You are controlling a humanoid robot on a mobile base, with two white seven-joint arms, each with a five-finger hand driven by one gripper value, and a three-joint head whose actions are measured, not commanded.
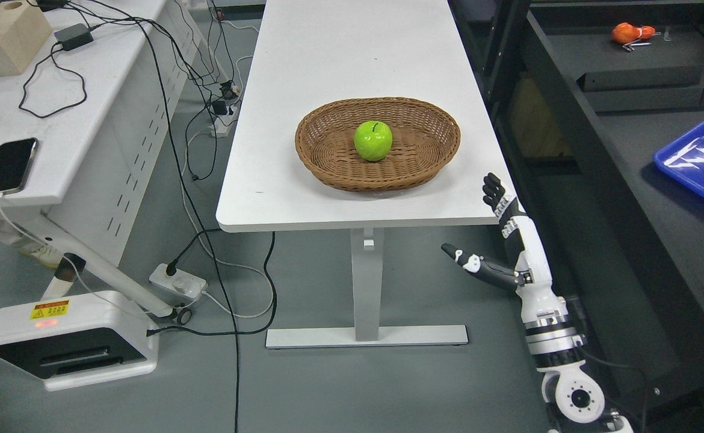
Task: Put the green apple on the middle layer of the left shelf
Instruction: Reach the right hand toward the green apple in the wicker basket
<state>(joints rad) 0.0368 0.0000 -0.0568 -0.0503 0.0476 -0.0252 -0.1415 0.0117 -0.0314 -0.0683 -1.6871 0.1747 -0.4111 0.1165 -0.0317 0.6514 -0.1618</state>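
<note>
- Grey floor runs under a white table (304, 180), cables trailing along its left side.
- Green apple (373, 141) sits in the middle of a brown wicker basket (424, 123) on that table.
- Right hand (499, 240) hangs off the table's near right corner, fingers spread, holding nothing.

The basket (378, 144) sits near the table's (352, 54) front edge, its low woven rim ringing the apple (373, 141) on all sides; only from above is the fruit open. Bare tabletop stretches toward 12 o'clock. At 3 o'clock dark shelving (629, 120) crowds the table edge, the gap probably narrow. The right hand (496, 231), fingers spread, is at 4 o'clock, fingertips over the tabletop's near right corner.
</note>
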